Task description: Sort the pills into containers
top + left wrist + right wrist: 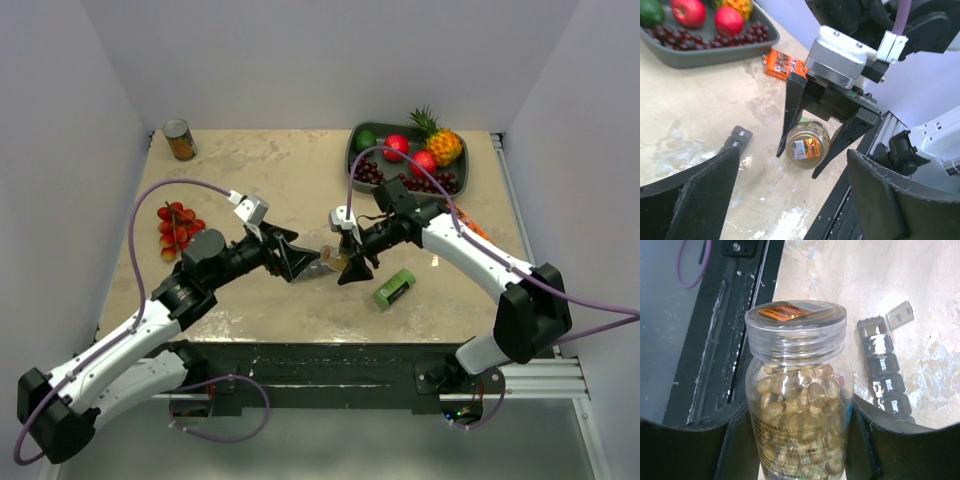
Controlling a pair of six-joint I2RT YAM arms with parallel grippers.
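One dark fruit tray (700, 59) is lying well beyond the clear plastic bottle (797, 405); one green cylinder (394, 289) is lying near the bottle's right. The right gripper (352, 268) is clamping the capped bottle, which is holding all visible amber pills (790, 390). The left gripper (297, 258) is facing the bottle, jaws spread. One grey compartment strip (885, 372) is lying beside the bottle, end lid open, five compartments showing.

Pills (799, 392) in bottle (796, 335), bottle in right claw (800, 161), containers (886, 371) on table (280, 170) beside it, tray (352, 150) behind.
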